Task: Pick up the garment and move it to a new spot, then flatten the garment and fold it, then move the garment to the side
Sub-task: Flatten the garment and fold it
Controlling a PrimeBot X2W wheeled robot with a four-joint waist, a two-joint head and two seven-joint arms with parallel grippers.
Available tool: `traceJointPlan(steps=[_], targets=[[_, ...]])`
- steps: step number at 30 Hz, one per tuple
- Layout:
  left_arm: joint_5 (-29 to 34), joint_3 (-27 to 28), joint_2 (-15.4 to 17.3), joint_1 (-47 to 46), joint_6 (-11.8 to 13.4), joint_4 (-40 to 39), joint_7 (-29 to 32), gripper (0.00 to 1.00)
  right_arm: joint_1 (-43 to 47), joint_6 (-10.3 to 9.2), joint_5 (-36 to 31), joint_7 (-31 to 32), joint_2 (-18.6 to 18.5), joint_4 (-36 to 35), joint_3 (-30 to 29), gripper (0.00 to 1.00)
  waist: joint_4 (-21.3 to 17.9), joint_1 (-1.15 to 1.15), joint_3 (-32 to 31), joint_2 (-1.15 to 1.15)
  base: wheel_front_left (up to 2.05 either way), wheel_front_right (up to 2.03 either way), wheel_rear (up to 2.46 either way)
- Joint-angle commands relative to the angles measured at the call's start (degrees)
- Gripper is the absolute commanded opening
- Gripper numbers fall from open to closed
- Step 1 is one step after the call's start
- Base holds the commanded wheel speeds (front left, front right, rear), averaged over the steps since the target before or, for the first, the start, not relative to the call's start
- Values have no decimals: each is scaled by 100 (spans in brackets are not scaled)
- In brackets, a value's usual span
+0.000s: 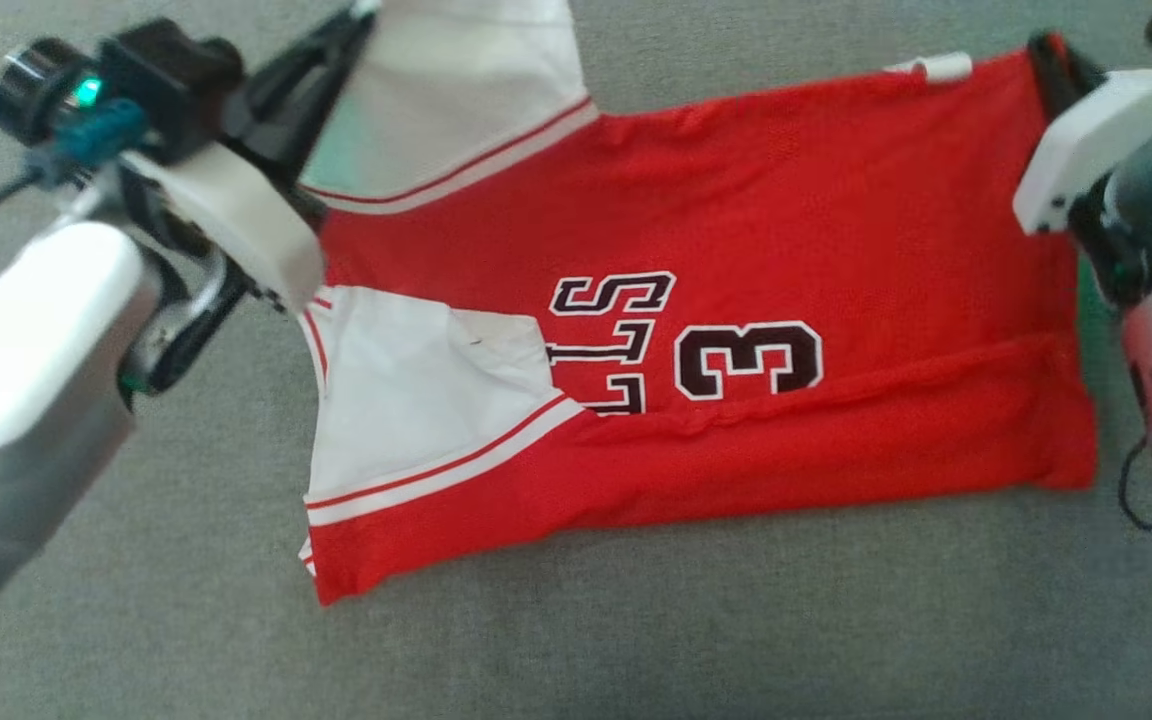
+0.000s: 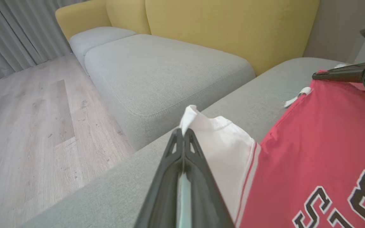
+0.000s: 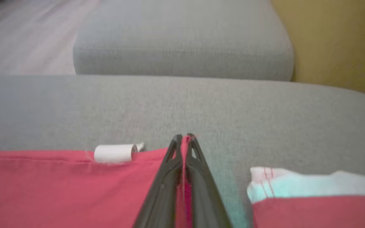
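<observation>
A red jersey, the garment (image 1: 736, 220), lies spread on the grey sofa seat (image 1: 636, 640). It has white sleeves and black lettering with a "3". Its near long edge is folded over. My left gripper (image 1: 361, 15) is at the top left, shut on the tip of the far white sleeve (image 2: 220, 142); in the left wrist view the fingertips (image 2: 182, 130) pinch that white cloth. My right gripper (image 1: 1041, 45) is at the garment's far right corner. In the right wrist view it (image 3: 184, 137) is shut, with red fabric (image 3: 59, 183) between the fingers. A small white label roll (image 3: 114, 153) sits on the hem beside it.
A second grey seat cushion (image 2: 163, 69) lies beyond a gap, with a yellow backrest (image 2: 233, 28) behind it. Wooden floor (image 2: 27, 126) and grey curtains (image 2: 11, 31) are off to the side. Bare grey seat surrounds the garment.
</observation>
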Motion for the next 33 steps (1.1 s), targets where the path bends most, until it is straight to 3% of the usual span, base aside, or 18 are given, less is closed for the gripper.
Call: traceJointPlan(steps=[1,9,18,27,33], targets=[[-18,354,258,-272,76,-84,-77,0,-203,11,73,-88,-39,-236,72,0,-20,0,-1,0,0,0,0],[75,642,96,-584,143,658,-765,0,-504,11,463,-627,-145,-600,184,0,-98,0,95,0,0,0,0],[416,627,-256,-1174,-72,1905,-1531,0,-845,11,330,-1262,-167,-473,373,0,-59,0,285,0,0,0,0],[627,599,-798,-1666,-375,2894,-1921,0,-1141,11,359,-1459,-81,101,696,0,29,0,342,0,0,0,0],[667,456,-812,-1410,-578,3102,-1961,0,-999,11,594,-1610,-151,370,943,0,65,0,101,0,0,0,0]])
